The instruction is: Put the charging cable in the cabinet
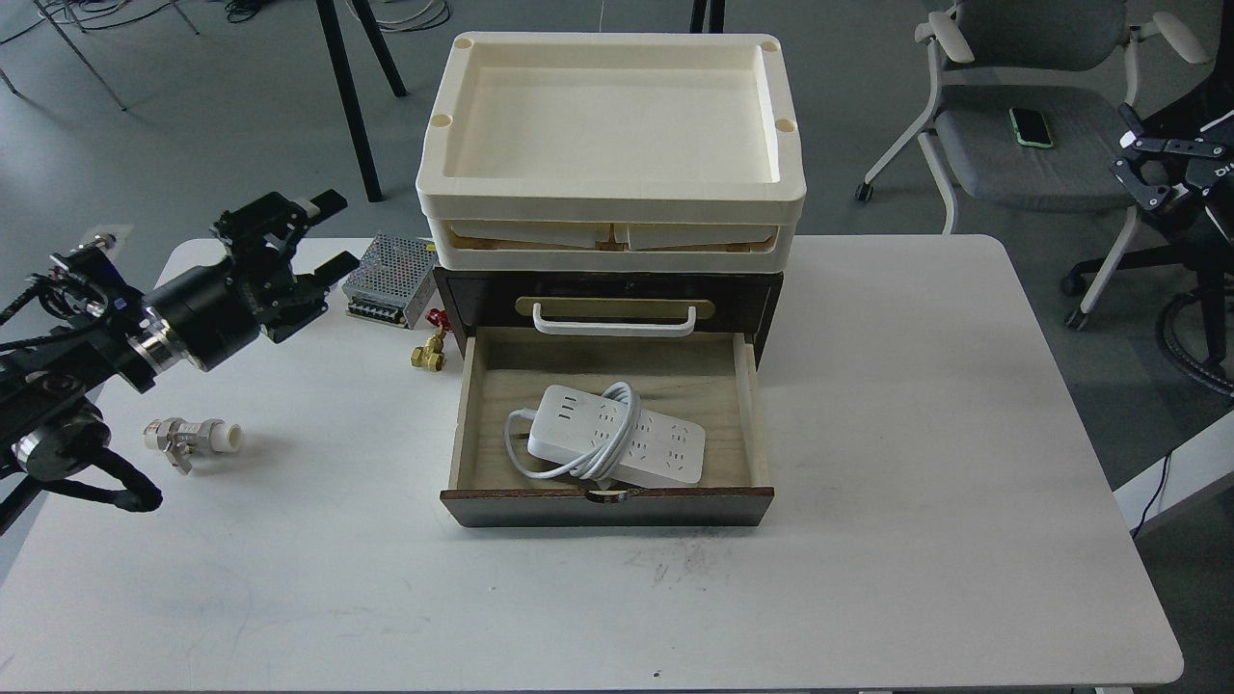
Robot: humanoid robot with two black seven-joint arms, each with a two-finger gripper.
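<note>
The charging cable [617, 445], a flat white power strip with its cord looped round it, lies inside the open lower drawer of the dark brown cabinet [482, 294], free of any gripper. The drawer's front edge [675, 506] is pulled out toward me. My left gripper [326, 234] is open and empty, raised above the table's back left, well left of the cabinet. My right gripper [1130, 154] is at the far right edge, off the table, with its two fingers apart and nothing in them.
Cream plastic trays [612, 207] are stacked on the cabinet. A perforated metal box [390, 280], a brass fitting [429, 355] and a white-and-metal valve [188, 439] lie on the table's left. An office chair with a phone [1032, 125] stands back right.
</note>
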